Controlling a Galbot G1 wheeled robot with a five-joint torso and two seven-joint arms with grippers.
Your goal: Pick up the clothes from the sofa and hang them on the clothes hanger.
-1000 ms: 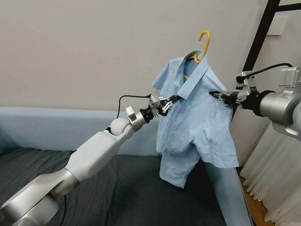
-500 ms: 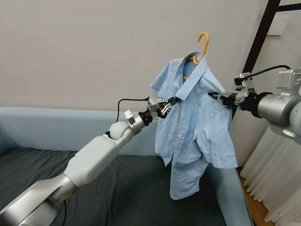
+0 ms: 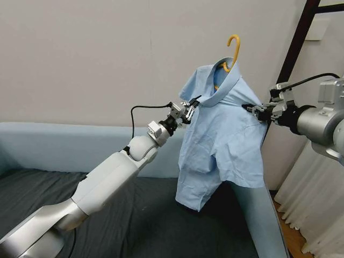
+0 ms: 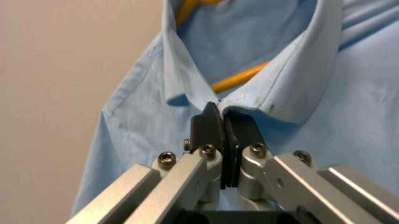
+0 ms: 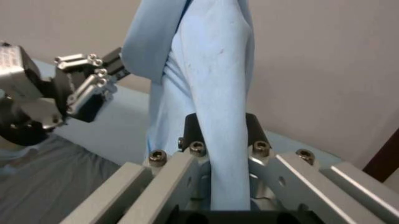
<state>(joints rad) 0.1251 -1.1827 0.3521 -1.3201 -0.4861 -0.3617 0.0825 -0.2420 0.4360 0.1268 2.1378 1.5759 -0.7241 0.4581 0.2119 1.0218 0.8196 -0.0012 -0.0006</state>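
**Shirt slung between my grippers, rack side to my right**

My left gripper (image 3: 189, 109) is pressed together on the collar edge, and my right gripper (image 3: 248, 107) pinches a shoulder fold. The shirt (image 3: 226, 145) hangs lengthwise down between them on its hanger (image 4: 243, 75), over the sofa (image 3: 54, 145). The dark post (image 3: 295, 43) stands nearer my right arm.

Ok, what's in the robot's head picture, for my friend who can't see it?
A blue shirt on a yellow hanger is held up above a sofa. The left gripper pinches its collar; the right gripper grips its shoulder.
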